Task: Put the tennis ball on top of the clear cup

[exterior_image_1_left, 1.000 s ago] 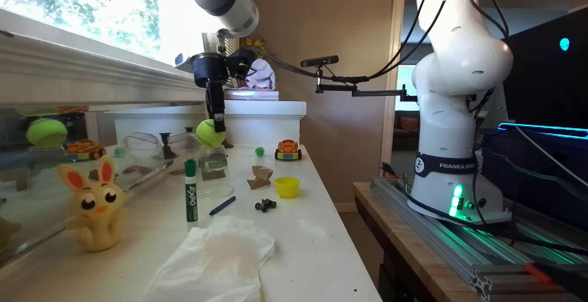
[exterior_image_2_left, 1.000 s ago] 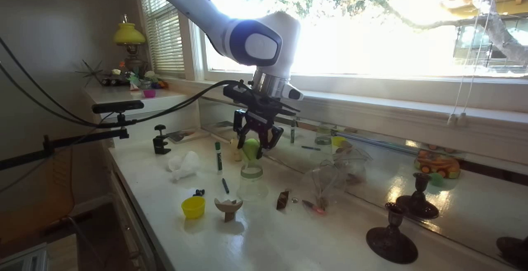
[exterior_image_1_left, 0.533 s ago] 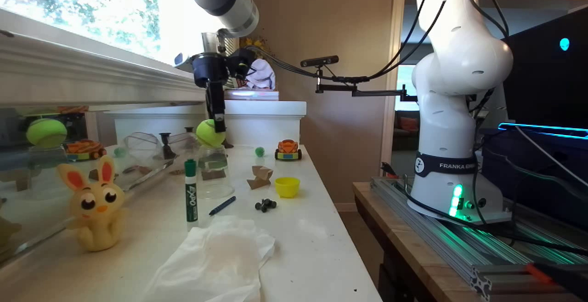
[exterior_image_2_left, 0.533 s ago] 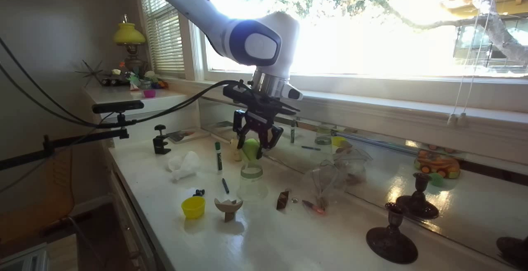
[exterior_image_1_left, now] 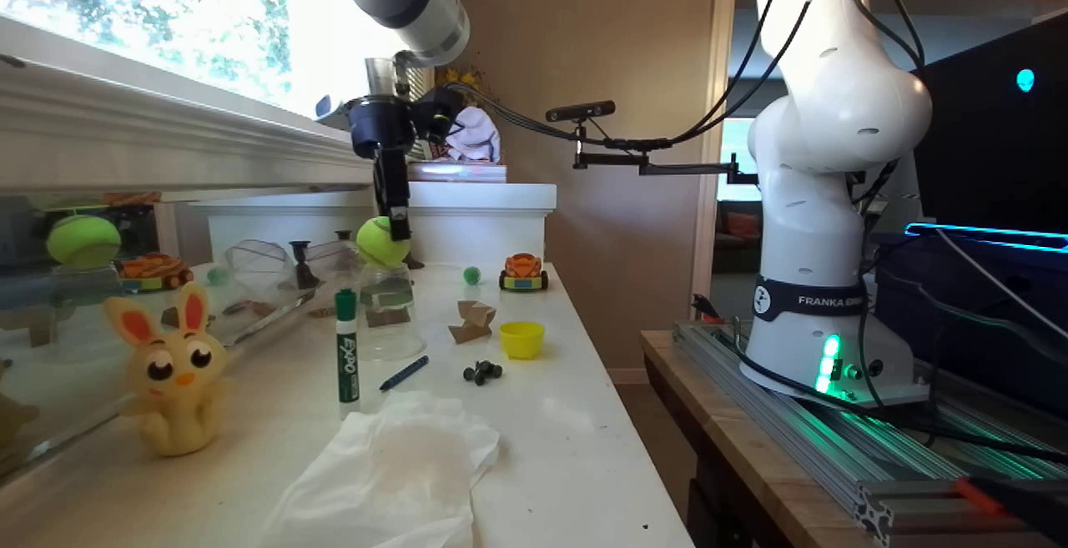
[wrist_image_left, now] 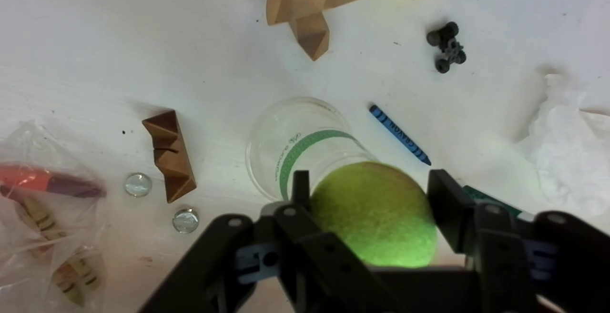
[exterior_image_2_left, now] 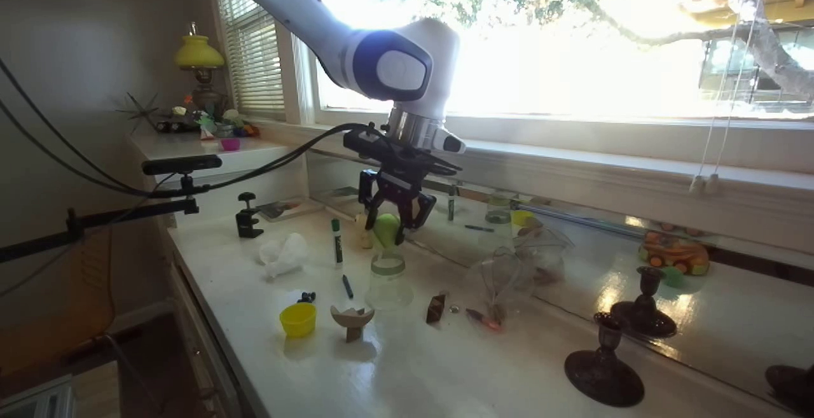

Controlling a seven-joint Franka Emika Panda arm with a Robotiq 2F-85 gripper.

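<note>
As our gripper [exterior_image_2_left: 385, 233] clamps the tennis ball [wrist_image_left: 374, 215] over the clear cup [wrist_image_left: 305, 150] toward the bench's [exterior_image_1_left: 567, 431] back edge, placing likely awaits release.

Smooth, rounded white robot arm [exterior_image_1_left: 805, 189]. Its white base [exterior_image_1_left: 784, 348], past the long edge of the counter [exterior_image_1_left: 576, 448], wears a dark band [exterior_image_1_left: 782, 308] with a round white logo [exterior_image_1_left: 762, 299] and lettering [exterior_image_1_left: 816, 300] starting "FRANKA", above green lights [exterior_image_1_left: 827, 363]. A dark ring [exterior_image_2_left: 364, 67] frames a pale oval cap [exterior_image_2_left: 402, 70] near a silver collar [exterior_image_2_left: 407, 126]. Its cables [exterior_image_2_left: 350, 127] are black. The black, jointed gripper [exterior_image_2_left: 385, 232] has angular fingers [wrist_image_left: 300, 188] and round grey screw heads [wrist_image_left: 235, 222].
</note>
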